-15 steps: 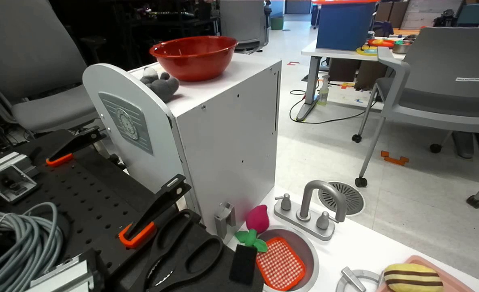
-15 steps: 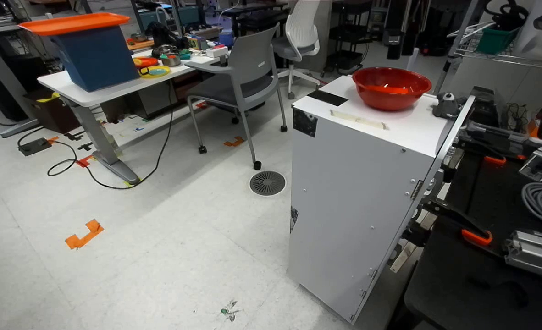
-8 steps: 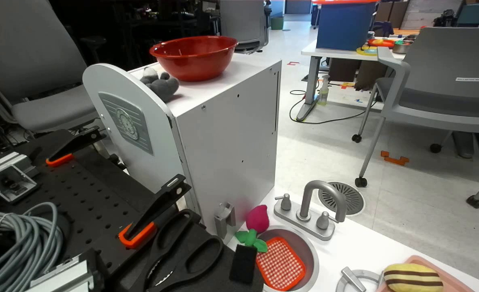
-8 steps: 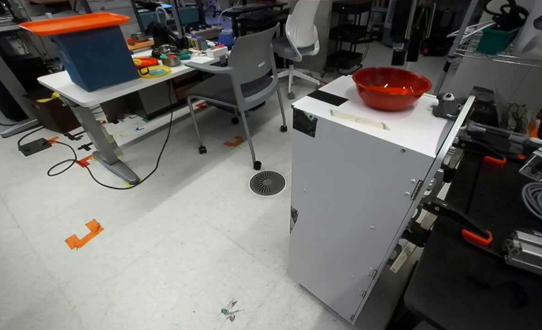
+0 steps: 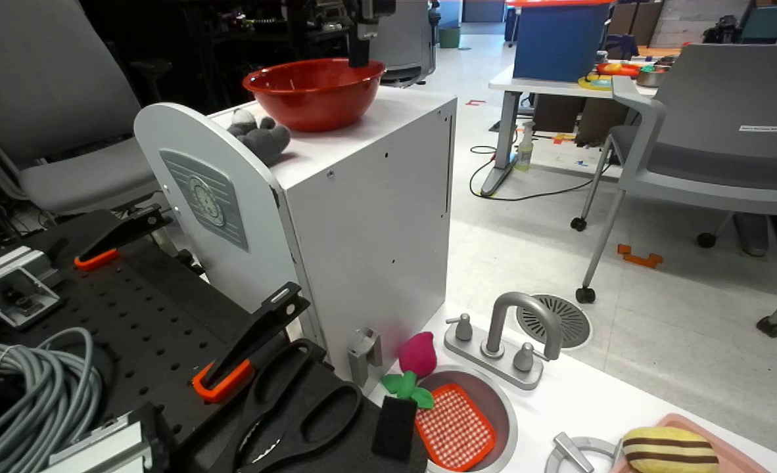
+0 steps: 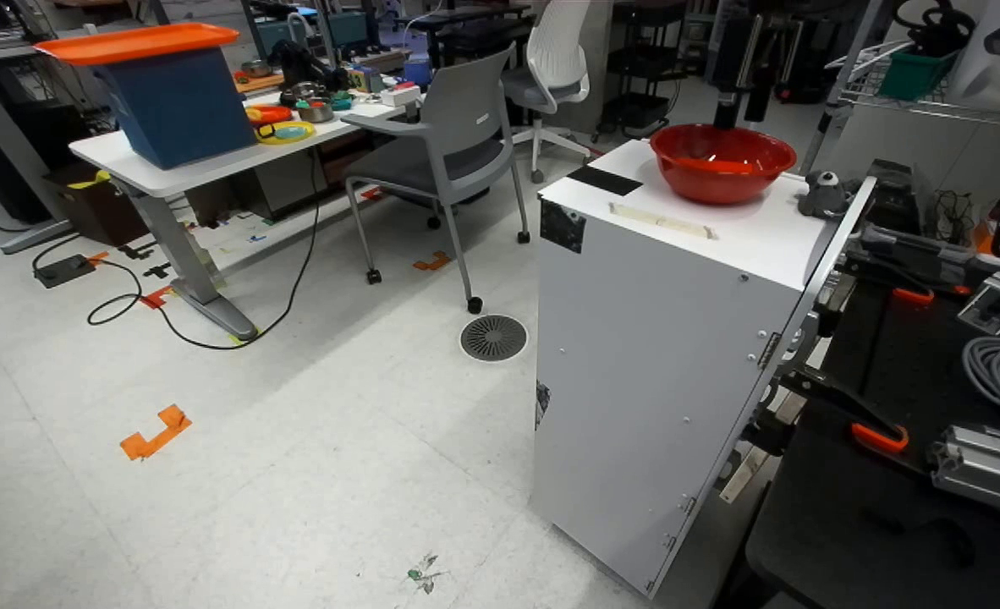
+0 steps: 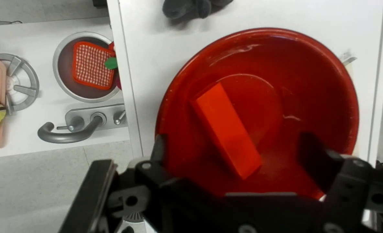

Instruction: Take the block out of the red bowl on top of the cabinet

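Observation:
The orange-red block [image 7: 228, 131] lies slantwise on the bottom of the red bowl [image 7: 266, 31], off to one side of its middle. In an exterior view the block [image 6: 717, 166] shows over the bowl's rim. Both exterior views have the bowl [image 5: 319, 108] standing upright on top of the white cabinet [image 5: 375, 217]. My gripper [image 7: 234, 140] is spread wide over the bowl, a dark finger [image 7: 160, 150] on either side, with nothing held. From outside, a fingertip [image 5: 359, 54] appears at the bowl's far rim, and the gripper [image 6: 742, 108] is partly behind that rim.
A grey plush toy [image 5: 267, 139] sits beside the bowl, by the rounded door [image 5: 198, 177] that rises above the cabinet top. Lower down are a sink [image 7: 58, 61] and a faucet [image 7: 65, 136]. Black clamps [image 5: 250, 341] stick up from the dark table [image 5: 139, 315].
My gripper has come down toward the bowl and now enters an exterior view from the top. The bowl, plush toy and cabinet have not moved.

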